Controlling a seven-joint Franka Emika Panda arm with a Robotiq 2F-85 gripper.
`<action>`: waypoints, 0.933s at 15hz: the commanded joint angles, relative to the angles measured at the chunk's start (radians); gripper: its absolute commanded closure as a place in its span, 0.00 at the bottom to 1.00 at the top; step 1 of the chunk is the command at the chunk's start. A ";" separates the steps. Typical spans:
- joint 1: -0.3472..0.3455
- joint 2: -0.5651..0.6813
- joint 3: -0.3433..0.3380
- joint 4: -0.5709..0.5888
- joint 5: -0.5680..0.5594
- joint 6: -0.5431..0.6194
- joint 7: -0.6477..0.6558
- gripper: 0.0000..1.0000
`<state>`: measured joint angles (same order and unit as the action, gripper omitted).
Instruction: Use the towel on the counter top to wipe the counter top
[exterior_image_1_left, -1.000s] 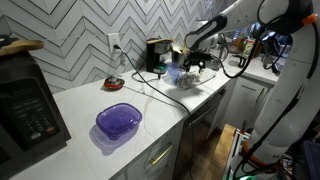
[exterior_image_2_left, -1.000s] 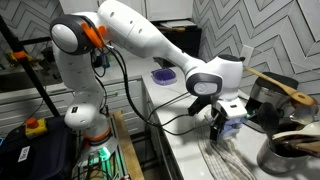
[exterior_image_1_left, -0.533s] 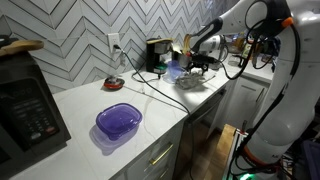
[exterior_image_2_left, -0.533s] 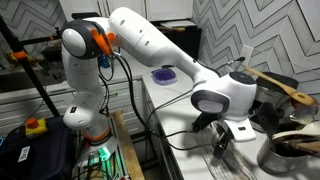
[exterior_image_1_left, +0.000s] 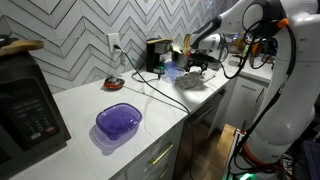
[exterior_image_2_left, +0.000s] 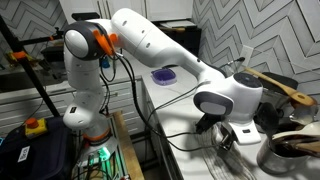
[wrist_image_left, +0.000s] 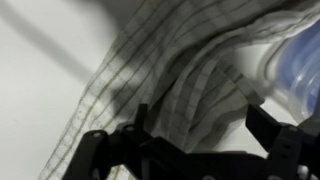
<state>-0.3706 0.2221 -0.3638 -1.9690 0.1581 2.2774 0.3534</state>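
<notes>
A checked grey-and-white towel (wrist_image_left: 170, 70) lies crumpled on the white counter top (exterior_image_1_left: 85, 100). It fills the wrist view, and it also shows in both exterior views (exterior_image_1_left: 192, 81) (exterior_image_2_left: 214, 157) near the counter's end. My gripper (wrist_image_left: 200, 125) is low over the towel, with its two dark fingers apart and a fold of cloth between them. It looks open and is not clamped. In the exterior views the gripper (exterior_image_1_left: 198, 66) (exterior_image_2_left: 224, 140) sits right on top of the towel, and its fingertips are in sight over the cloth.
A purple bowl (exterior_image_1_left: 118, 121) sits mid-counter and a black microwave (exterior_image_1_left: 25, 105) stands beside it. A blue object (wrist_image_left: 298, 70) lies next to the towel. A metal pot (exterior_image_2_left: 292, 152) and a wooden spoon (exterior_image_2_left: 275, 84) are close by. A coffee maker (exterior_image_1_left: 157, 52) and cables are at the wall.
The arm has come down and forward over the towel, but it still shows below the gripper in the exterior views. The towel itself has not visibly shifted.
</notes>
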 joint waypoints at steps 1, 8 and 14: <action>0.003 0.070 -0.014 0.036 -0.028 -0.010 0.042 0.00; -0.007 0.076 -0.007 0.042 -0.010 -0.087 0.001 0.59; -0.002 0.009 -0.037 0.019 -0.110 -0.259 -0.026 0.99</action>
<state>-0.3718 0.2733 -0.3856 -1.9156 0.1013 2.0848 0.3338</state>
